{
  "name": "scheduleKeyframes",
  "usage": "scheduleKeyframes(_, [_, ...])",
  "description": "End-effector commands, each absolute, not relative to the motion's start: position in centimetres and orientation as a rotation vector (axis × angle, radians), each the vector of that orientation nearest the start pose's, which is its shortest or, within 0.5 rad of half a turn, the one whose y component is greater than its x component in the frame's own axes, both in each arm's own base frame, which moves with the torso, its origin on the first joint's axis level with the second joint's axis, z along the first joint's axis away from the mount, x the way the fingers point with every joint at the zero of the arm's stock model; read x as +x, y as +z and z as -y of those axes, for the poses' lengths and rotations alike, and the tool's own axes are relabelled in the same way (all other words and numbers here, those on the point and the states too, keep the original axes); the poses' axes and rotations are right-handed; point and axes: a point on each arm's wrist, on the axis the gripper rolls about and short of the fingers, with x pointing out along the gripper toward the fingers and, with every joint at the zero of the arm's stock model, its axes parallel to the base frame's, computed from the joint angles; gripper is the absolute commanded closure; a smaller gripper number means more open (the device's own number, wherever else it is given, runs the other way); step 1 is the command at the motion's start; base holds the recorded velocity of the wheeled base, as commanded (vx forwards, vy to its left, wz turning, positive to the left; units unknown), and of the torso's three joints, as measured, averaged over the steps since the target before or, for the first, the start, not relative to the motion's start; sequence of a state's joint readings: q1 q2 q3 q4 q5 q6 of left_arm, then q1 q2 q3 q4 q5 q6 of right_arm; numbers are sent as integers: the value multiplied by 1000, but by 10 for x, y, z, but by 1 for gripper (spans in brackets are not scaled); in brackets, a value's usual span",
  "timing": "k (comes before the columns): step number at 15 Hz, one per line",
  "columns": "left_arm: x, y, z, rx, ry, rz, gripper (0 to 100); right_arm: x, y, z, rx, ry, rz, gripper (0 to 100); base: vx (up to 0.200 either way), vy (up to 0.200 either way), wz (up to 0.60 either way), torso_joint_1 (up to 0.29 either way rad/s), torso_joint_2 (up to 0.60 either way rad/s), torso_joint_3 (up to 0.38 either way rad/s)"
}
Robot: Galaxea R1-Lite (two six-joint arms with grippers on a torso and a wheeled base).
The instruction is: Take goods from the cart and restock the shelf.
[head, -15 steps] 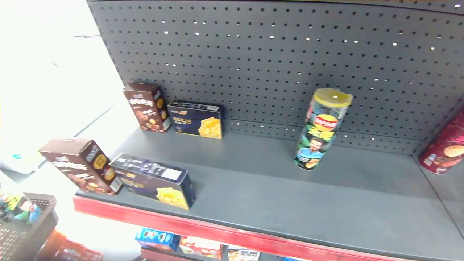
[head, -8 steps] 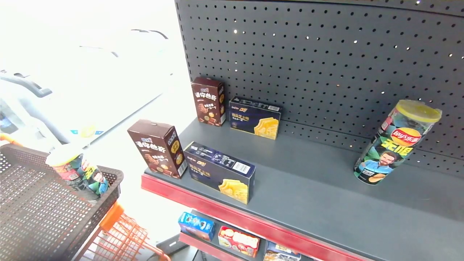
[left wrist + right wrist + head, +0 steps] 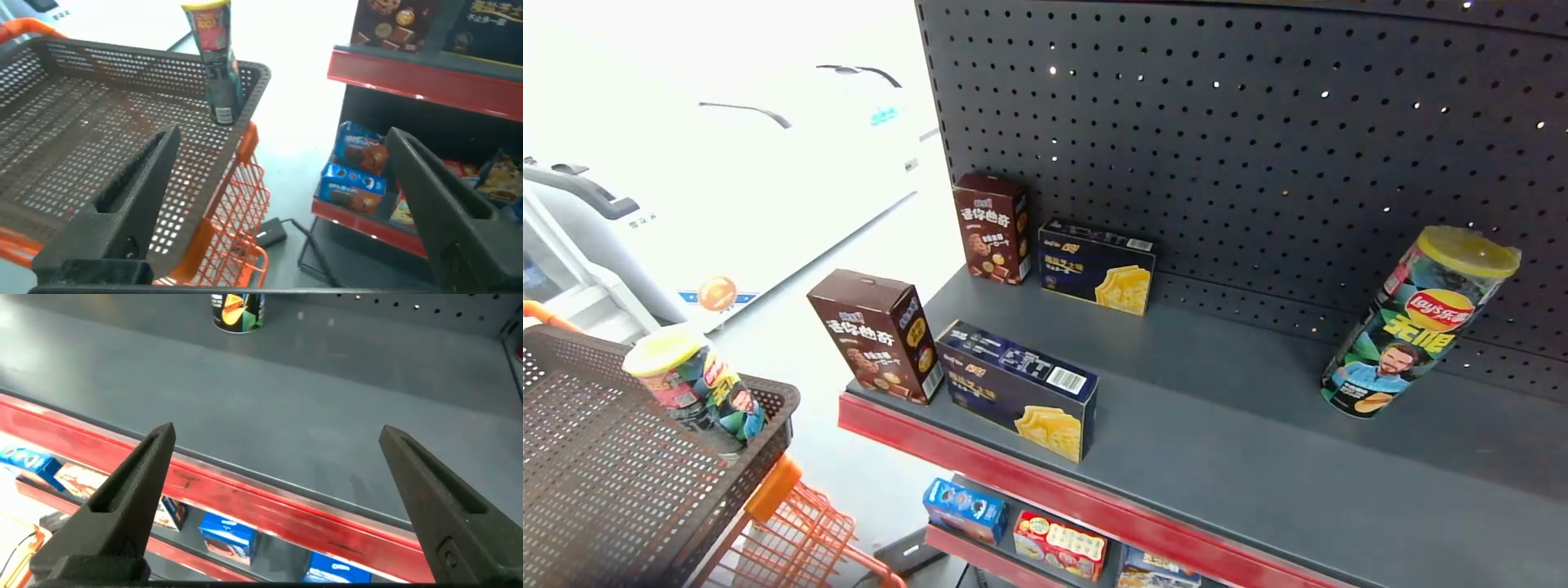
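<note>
Chips can (image 3: 690, 382) stands in the cart's (image 3: 761, 437) corner, not yet picked; second can (image 3: 1417, 322) already near the shelf's (image 3: 1217, 445) back edge. Left gripper (image 3: 282, 137) and right gripper (image 3: 278, 433) wide, empty.

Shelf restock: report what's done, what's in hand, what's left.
Done: the shelved chip can stands on the shelf with four boxes. In hand: nothing; left gripper and right gripper are open, empty. Left: the cart chip can stands in the basket.

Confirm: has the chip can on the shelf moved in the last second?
No. The chip can keeps its spot by the pegboard; the camera panned.
</note>
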State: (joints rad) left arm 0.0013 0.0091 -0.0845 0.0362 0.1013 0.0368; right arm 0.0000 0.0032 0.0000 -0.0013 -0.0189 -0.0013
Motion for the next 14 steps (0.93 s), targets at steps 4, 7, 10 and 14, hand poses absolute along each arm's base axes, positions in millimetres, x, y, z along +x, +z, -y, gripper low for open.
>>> scheduleKeyframes(4, [1,161,-4,64,165,-218,0,-22,76,0,-2,-18,-3,0,0,0,0,0,0,0])
scheduleKeyframes(7, [28,162,-6,31,226,-366,0,-23,76,0,-2,-18,-2,0,0,0,0,0,0,0])
scheduleKeyframes(10, [75,169,-24,-47,264,-428,0,-23,76,0,-2,-18,-2,0,0,0,0,0,0,0])
scheduleKeyframes(14, [140,154,-57,-62,260,-470,0,-23,76,0,-2,-18,-2,0,0,0,0,0,0,0])
